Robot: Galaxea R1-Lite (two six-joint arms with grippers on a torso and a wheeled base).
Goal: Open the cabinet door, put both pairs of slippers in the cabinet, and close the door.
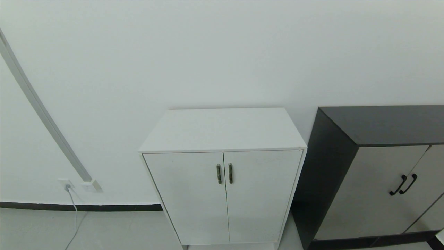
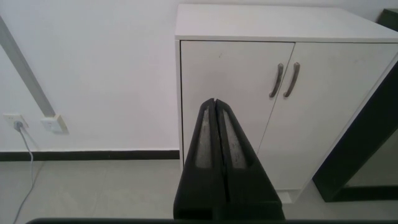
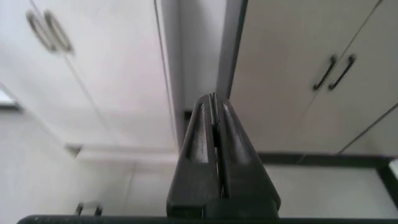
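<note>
Two flat white doors point(image 1: 187, 198) of the small white wooden cabinet point(image 1: 222, 130) stand shut, their two slim vertical metal handles point(image 1: 219, 173) side by side at the middle seam. The cabinet sits on the pale floor point(image 1: 104, 229) against the white wall point(image 1: 222, 52).

The left gripper point(image 2: 215, 102) hangs before the cabinet's left side, apart from it. Its two dark fingers are pressed together with nothing between them. The right gripper point(image 3: 214, 96) is likewise closed and empty. It points toward the gap between the white cabinet and a black-sided cabinet point(image 1: 329, 166) just to the right, which has grey doors and curved black handles point(image 1: 403, 184).

On the left, a grey cable duct point(image 1: 38, 104) slants down the wall toward a white socket point(image 1: 66, 183), from which a pale cord point(image 1: 74, 211) drops to the floor.
</note>
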